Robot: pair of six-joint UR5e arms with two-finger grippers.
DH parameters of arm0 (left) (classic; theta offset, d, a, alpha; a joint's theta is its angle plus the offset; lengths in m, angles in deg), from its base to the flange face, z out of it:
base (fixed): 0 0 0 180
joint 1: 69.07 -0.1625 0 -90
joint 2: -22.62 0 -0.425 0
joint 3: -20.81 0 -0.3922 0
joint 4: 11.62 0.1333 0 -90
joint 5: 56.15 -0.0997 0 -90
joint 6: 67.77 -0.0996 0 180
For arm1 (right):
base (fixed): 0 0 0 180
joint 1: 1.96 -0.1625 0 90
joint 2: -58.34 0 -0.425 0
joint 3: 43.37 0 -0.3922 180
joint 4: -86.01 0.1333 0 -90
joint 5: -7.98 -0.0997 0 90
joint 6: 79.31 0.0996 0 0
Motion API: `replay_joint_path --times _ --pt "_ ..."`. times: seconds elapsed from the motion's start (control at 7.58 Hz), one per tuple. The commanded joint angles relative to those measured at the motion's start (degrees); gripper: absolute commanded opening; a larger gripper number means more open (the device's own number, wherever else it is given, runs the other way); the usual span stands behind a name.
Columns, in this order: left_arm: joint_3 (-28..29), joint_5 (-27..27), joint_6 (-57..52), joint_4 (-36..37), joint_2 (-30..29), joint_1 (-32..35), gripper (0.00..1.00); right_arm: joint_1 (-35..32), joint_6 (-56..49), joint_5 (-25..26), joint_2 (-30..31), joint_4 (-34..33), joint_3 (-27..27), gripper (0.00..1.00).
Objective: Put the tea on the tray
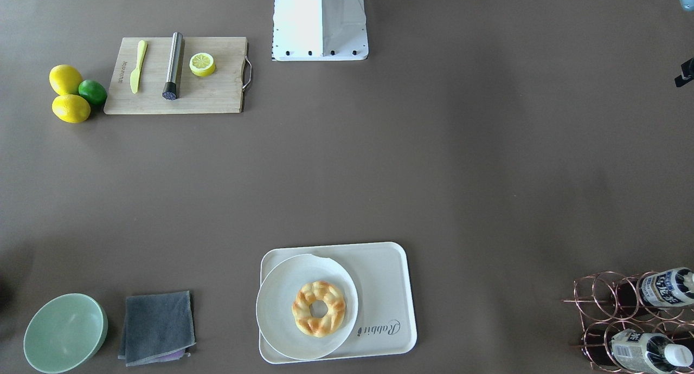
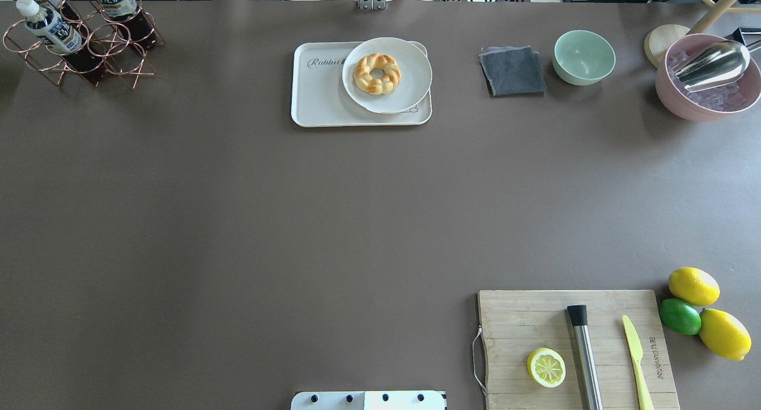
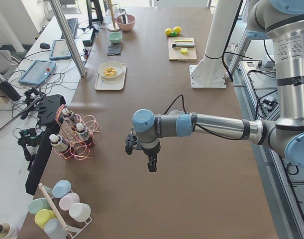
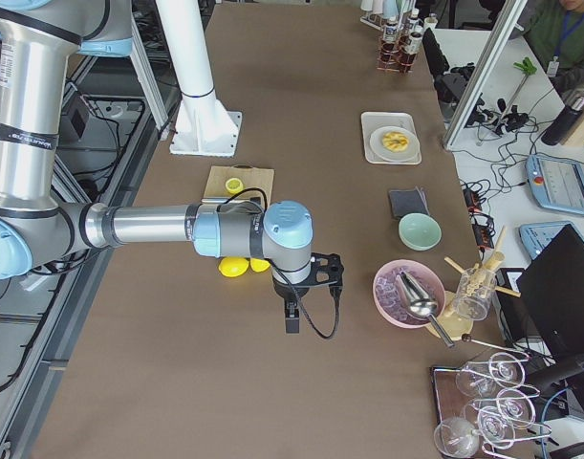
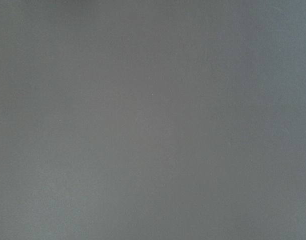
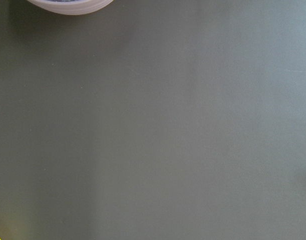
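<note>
Left end effector (image 3: 151,167) hovers, empty, how far its grip is open unclear. Beyond it, the tea bottle (image 3: 83,133) sits in a wire rack (image 3: 90,145); a crooked pull could drag the rack.

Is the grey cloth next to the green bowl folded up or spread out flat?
Folded. The dark grey cloth shows stacked layers along one edge, with a purplish layer peeking out underneath.

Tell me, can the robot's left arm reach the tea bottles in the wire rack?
Probably yes. The left gripper hangs over bare table near the wire rack, with nothing between them. The tea bottles sit in the rack's rings, caps exposed, so one should lift out.
</note>
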Motion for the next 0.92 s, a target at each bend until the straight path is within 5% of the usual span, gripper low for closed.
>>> replay_joint_path --times 0.0,0.79 --pt "-0.1 0.0 0.0 -0.1 0.0 0.0 0.98 -0.1 -0.1 -0.2 0.3 -0.1 -0.1 1.00" --pt "-0.5 0.0 0.1 -0.1 -0.1 0.3 0.98 -3.1 0.3 0.0 0.4 -0.1 -0.4 1.00"
